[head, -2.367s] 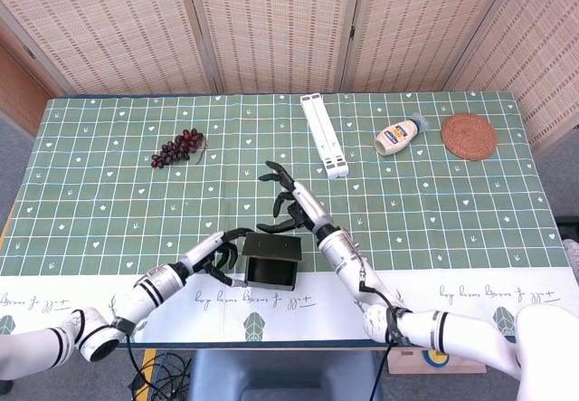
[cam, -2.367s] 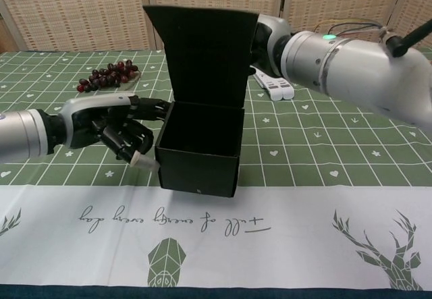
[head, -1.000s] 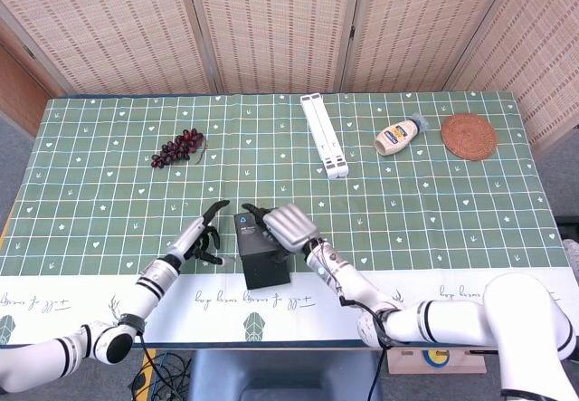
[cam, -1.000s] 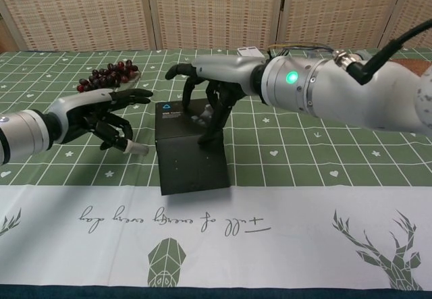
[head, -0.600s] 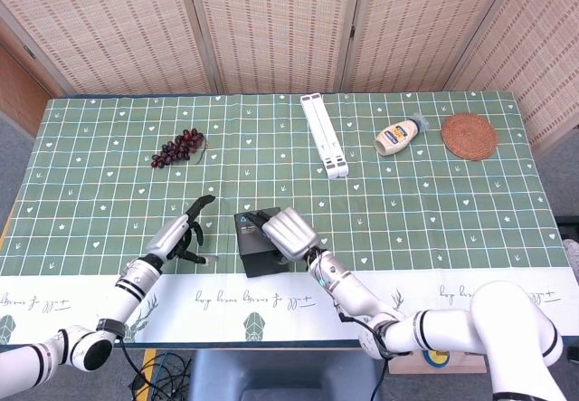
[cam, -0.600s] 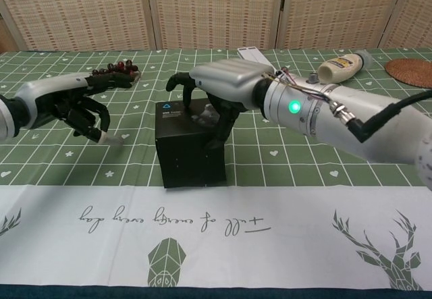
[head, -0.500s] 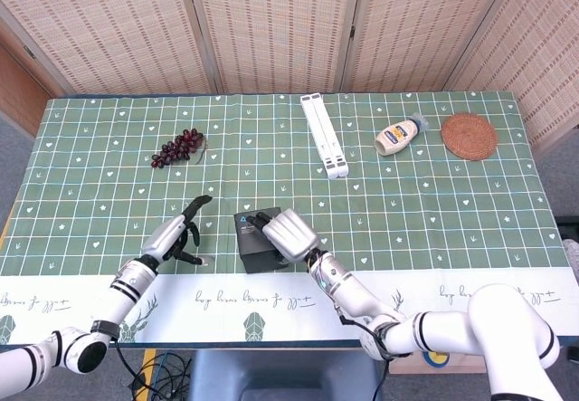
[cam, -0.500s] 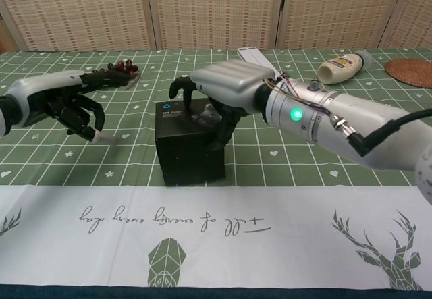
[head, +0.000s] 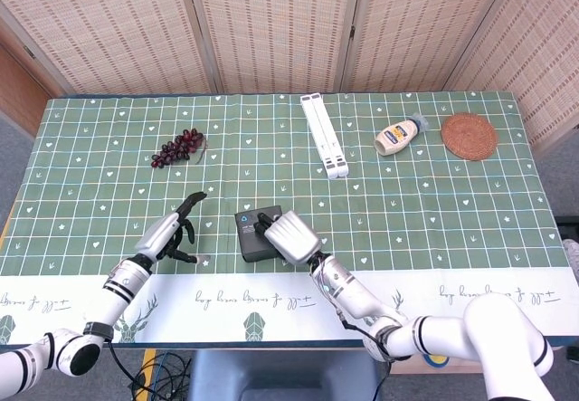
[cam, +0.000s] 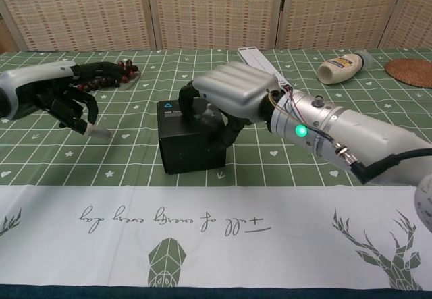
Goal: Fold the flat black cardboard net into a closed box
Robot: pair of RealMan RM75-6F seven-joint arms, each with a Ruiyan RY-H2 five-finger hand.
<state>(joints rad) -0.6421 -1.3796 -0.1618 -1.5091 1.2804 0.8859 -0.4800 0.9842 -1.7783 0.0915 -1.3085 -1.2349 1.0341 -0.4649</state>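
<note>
On table, closed black box [cam: 192,144] upright, right hand [cam: 226,96] atop

The robot's right hand [cam: 226,100] sits near the table's middle, palm down, fingers curled downward, its silver forearm running off to the near right. The left hand [cam: 64,103] hovers well apart at the left, holding nothing, its dark fingers [head: 185,206] loosely bent and spread, forearm angled toward the near left.
</note>
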